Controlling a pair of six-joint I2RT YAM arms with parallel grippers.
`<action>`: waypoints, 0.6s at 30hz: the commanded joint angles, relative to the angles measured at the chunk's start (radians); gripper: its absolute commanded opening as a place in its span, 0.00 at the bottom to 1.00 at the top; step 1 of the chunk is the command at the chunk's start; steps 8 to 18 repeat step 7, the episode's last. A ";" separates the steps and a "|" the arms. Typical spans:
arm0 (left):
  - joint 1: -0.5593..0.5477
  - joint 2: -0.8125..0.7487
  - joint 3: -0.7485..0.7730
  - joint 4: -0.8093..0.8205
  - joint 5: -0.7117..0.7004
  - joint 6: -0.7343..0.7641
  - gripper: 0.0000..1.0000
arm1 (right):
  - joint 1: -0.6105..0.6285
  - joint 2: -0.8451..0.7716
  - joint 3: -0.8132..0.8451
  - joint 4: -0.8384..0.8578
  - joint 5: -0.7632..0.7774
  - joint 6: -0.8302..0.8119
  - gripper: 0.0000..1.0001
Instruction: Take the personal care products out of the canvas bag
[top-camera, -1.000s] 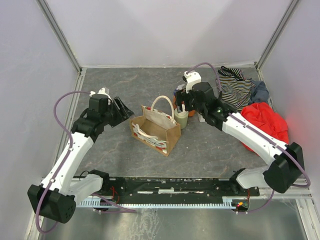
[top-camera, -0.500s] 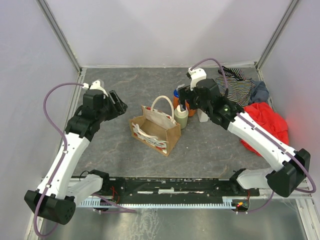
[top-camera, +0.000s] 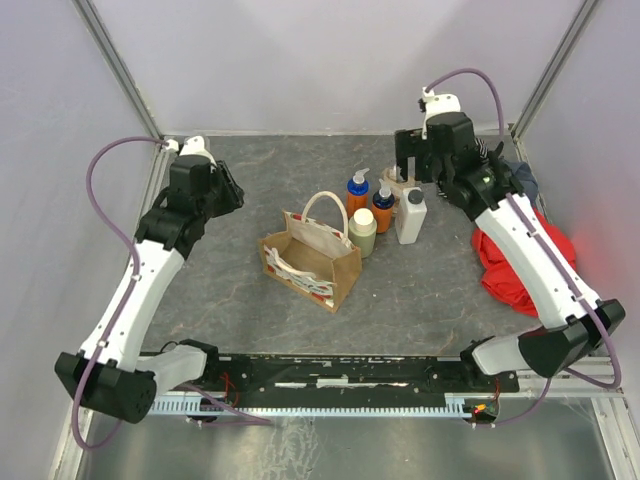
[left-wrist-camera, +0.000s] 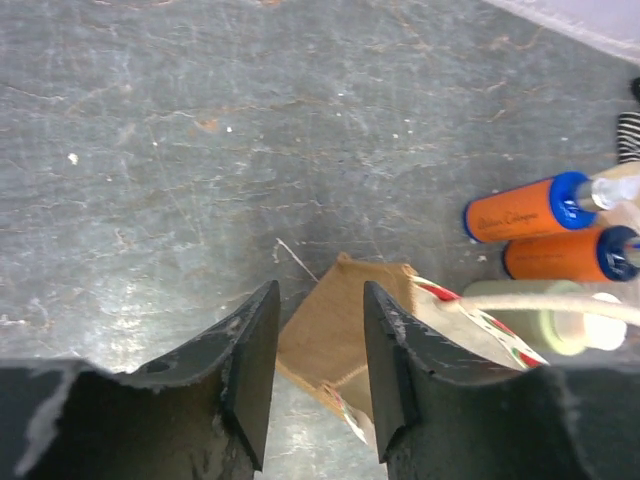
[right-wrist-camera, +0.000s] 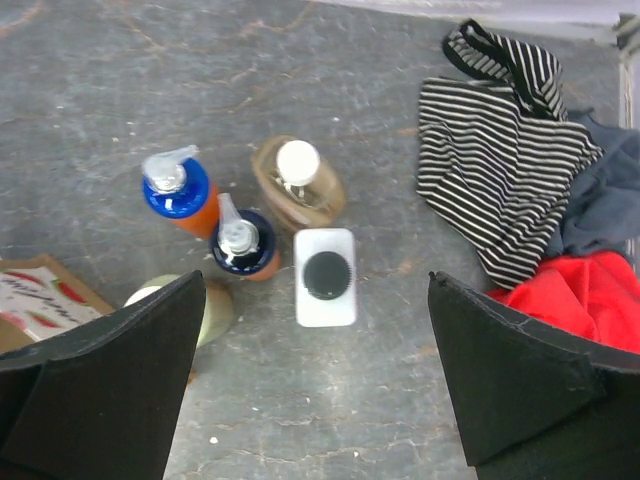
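The canvas bag (top-camera: 310, 257) stands in the middle of the table, handle up; no product shows in it. Behind and to its right stand the five personal care products: two orange pump bottles (top-camera: 358, 191) (top-camera: 383, 210), the beige pump bottle (top-camera: 400, 185), the white flat bottle (top-camera: 411, 216) and the pale-green cylinder (top-camera: 363, 232). My right gripper (top-camera: 415, 168) hangs above them, wide open and empty; in its wrist view the white bottle (right-wrist-camera: 325, 277) sits between its fingers (right-wrist-camera: 100, 380). My left gripper (top-camera: 228, 192) is open and empty, left of the bag (left-wrist-camera: 340, 330).
A black-and-white striped garment (right-wrist-camera: 500, 170), a grey-blue cloth (right-wrist-camera: 600, 200) and a red cloth (top-camera: 525, 245) lie at the far right. Grey walls and metal rails close the table on the left, back and right.
My right gripper has risen and drawn back to the far right, uncovering the cluster of bottles. My left gripper has pulled back up and to the left, away from the bag.
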 joint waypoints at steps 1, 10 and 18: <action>-0.001 0.058 0.088 0.001 -0.090 0.075 0.45 | -0.096 0.034 0.059 -0.074 -0.098 0.026 1.00; 0.000 0.091 0.125 -0.019 -0.105 0.075 0.69 | -0.127 0.029 0.032 -0.041 -0.159 0.039 1.00; 0.000 0.091 0.125 -0.019 -0.105 0.075 0.69 | -0.127 0.029 0.032 -0.041 -0.159 0.039 1.00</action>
